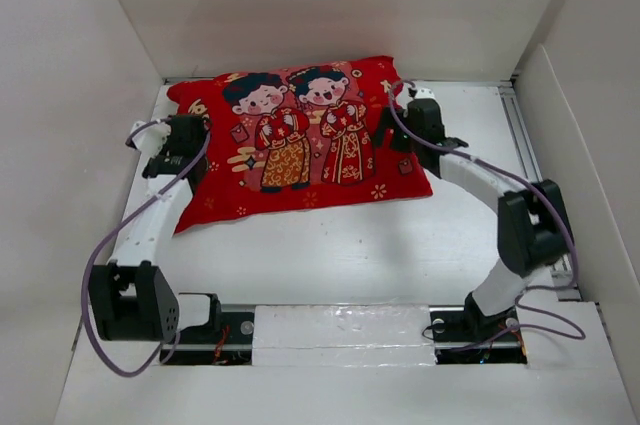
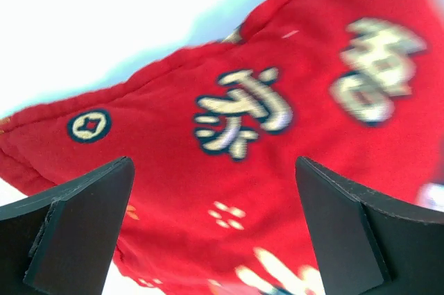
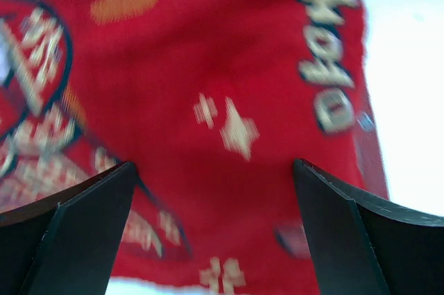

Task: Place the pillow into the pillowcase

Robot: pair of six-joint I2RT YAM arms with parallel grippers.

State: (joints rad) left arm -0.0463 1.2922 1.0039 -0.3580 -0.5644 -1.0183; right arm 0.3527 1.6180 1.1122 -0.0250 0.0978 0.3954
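Left gripper [image 1: 196,148]: black two-finger unit, jaws spread wide, nothing between them; stationed at the left edge of the pillowcase [image 1: 300,145], fingers pointing in over the red fabric; whether they touch the cloth cannot be told. Left wrist view: both fingers [image 2: 83,218] well apart at the bottom corners, with a seamed corner of the case, gold characters and a round coin motif beyond them. Right gripper [image 1: 396,135]: matching unit, jaws equally wide, holding nothing; stationed at the right edge of the same case, facing inward. Right wrist view: fingers [image 3: 347,239] parted, with red cloth, small cream flowers and a column of gold characters filling the space ahead, somewhat blurred. Pillowcase: bright red, printed side up, two cartoon figures in traditional dress at centre; lies on the white table [image 1: 330,255] toward its far side, far edge near the back wall, set slightly askew; plump and rounded, with pointed corners. Pillow: no white fabric shows anywhere; hidden if it is inside the case. Arms: white links with black joints, each trailing a lavender cable [image 1: 95,275], the bases bolted at the near table edge.
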